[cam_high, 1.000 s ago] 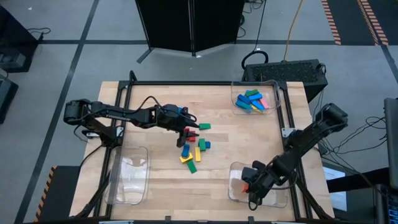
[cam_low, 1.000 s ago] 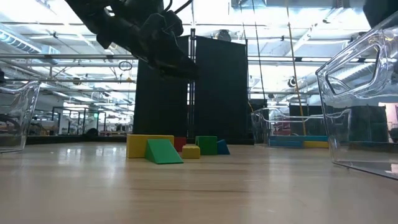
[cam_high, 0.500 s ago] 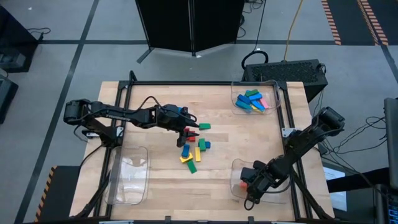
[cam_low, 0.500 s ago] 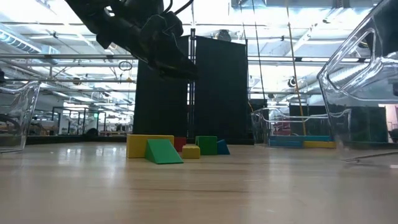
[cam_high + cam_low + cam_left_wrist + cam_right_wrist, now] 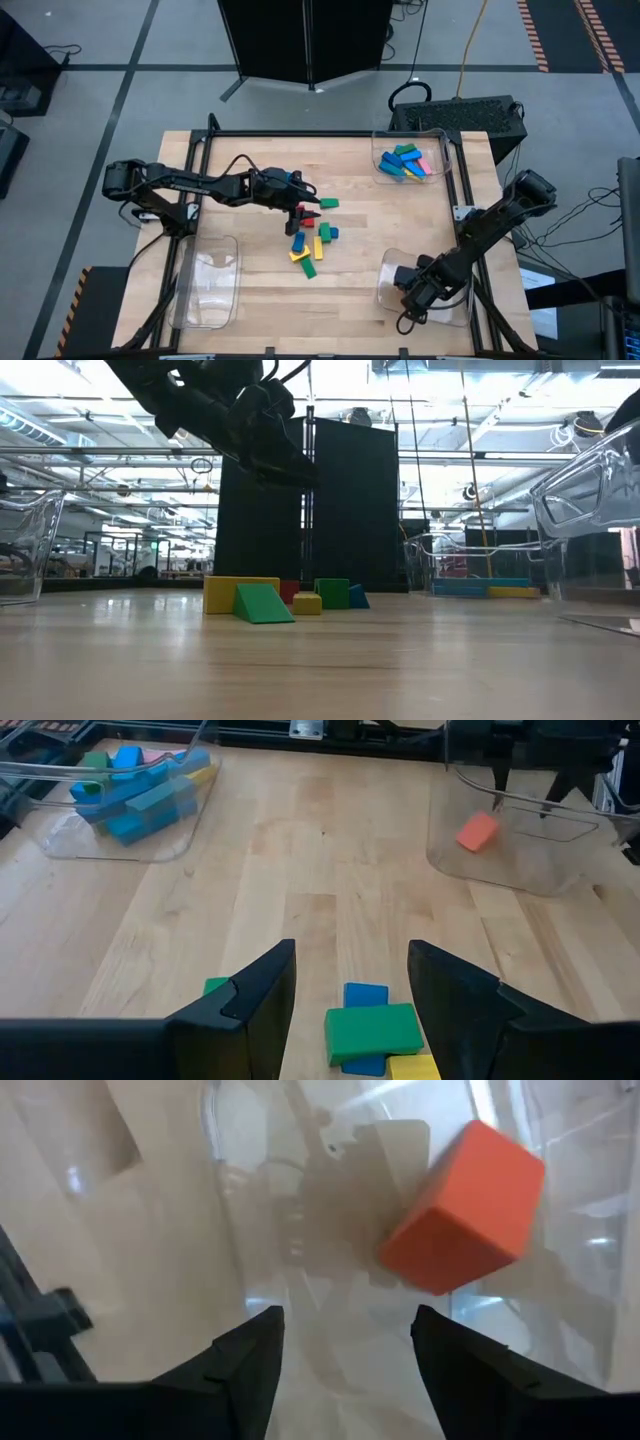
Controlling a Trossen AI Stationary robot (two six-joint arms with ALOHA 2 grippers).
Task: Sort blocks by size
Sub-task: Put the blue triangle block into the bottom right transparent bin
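Note:
Several small blocks (image 5: 310,240) in blue, green, yellow and red lie in a loose pile on the table's middle, and they also show in the low view (image 5: 260,600). My left gripper (image 5: 305,212) hangs part open well above the pile, its fingers (image 5: 255,1010) apart over a green block (image 5: 372,1030) that lies on a blue one. My right gripper (image 5: 408,290) points down into the clear tray (image 5: 450,300) at the near right. It is open (image 5: 345,1350), with nothing between its fingers. An orange-red block (image 5: 465,1210) lies tilted in that tray, just beyond the fingertips. My right gripper reaches down into the near right tray from above. Whether its fingers (image 5: 240,1355) touch the tray's floor or wall, I cannot tell. It does not touch the orange-red block (image 5: 478,830).
A clear tray (image 5: 410,162) at the far right holds several blue, green, pink and yellow blocks. Another clear tray (image 5: 207,282) stands at the near left. Bare wood lies between the pile and the trays. The table's black frame rails run along its edges.
The near right tray has shifted toward the table's right edge; in the low view it tipped up and then came back down farther right. My right gripper has tipped more steeply down inside it. The orange-red block, seen at the gripper before, is now covered by the gripper from above.

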